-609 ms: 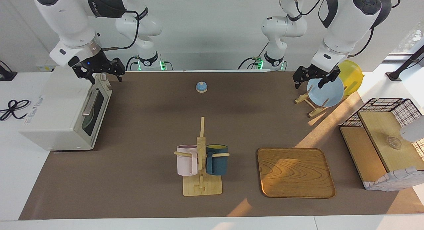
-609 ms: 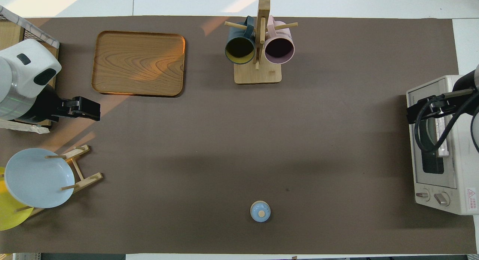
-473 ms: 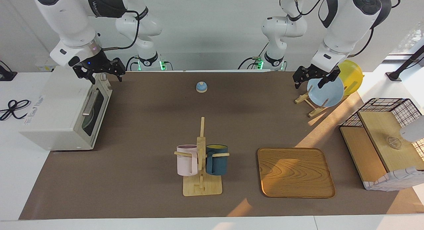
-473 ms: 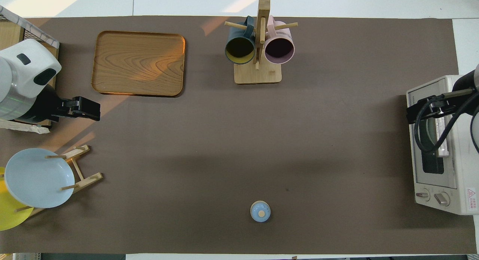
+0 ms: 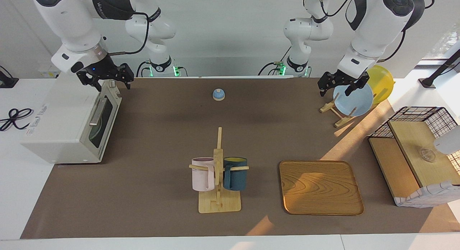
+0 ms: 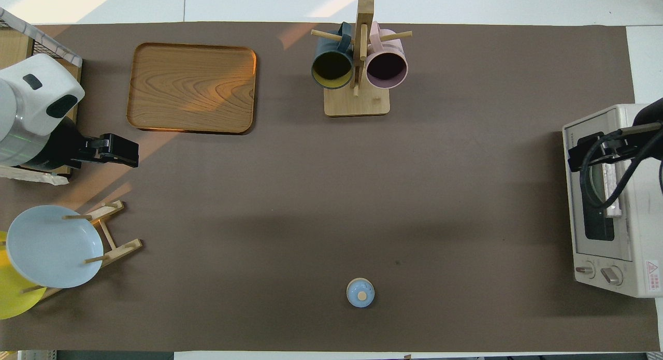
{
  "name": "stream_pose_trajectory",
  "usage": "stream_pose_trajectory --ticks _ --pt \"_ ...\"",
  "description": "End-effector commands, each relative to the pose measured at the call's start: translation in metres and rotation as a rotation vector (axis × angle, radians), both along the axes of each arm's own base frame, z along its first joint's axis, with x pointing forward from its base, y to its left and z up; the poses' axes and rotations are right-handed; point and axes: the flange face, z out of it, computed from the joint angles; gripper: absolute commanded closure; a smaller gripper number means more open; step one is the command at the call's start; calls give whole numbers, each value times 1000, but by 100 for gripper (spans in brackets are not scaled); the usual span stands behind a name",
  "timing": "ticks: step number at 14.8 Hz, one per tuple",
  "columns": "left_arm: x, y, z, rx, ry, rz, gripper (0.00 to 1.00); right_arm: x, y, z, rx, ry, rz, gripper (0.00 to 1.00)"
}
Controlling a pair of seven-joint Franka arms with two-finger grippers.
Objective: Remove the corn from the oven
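Yellow corn is not in sight; it may sit inside the shut oven (image 5: 68,117). Right gripper (image 5: 105,77) hangs spread apart above the oven's door. Missing the handle (image 5: 97,109) below could leave the door shut. Left gripper (image 5: 342,85) waits, spread apart, between the tray and the plates (image 5: 354,99).

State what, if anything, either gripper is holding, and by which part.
Nothing is held. The right gripper hangs open over the closed oven; the left gripper waits open between the tray and the plate rack.

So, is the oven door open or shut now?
Shut. The oven door stands flat against its front, handle up; no corn shows.
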Motion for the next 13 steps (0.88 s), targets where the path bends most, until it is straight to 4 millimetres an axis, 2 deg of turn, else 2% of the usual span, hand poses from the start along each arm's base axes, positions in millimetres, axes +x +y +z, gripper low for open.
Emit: stream_pose_trajectory --ticks 1,2,3,6,8,13 --pt "-5 4 4 8 -10 -9 0 -12 -26 -8 27 29 -24 26" --pt "-6 4 3 8 -8 -9 0 -11 -30 -11 28 16 -13 79" --pt "-6 4 3 8 -8 -9 0 -8 -34 -23 19 -33 -9 100" --pt "-5 4 4 8 -10 -9 0 -23 -45 -80 -11 -111 49 100" --pt "-6 2 3 8 -8 -12 0 -14 -54 -105 -97 -90 87 100" --pt "-6 2 4 8 -11 -12 0 -10 -63 -113 -212 -58 142 100"
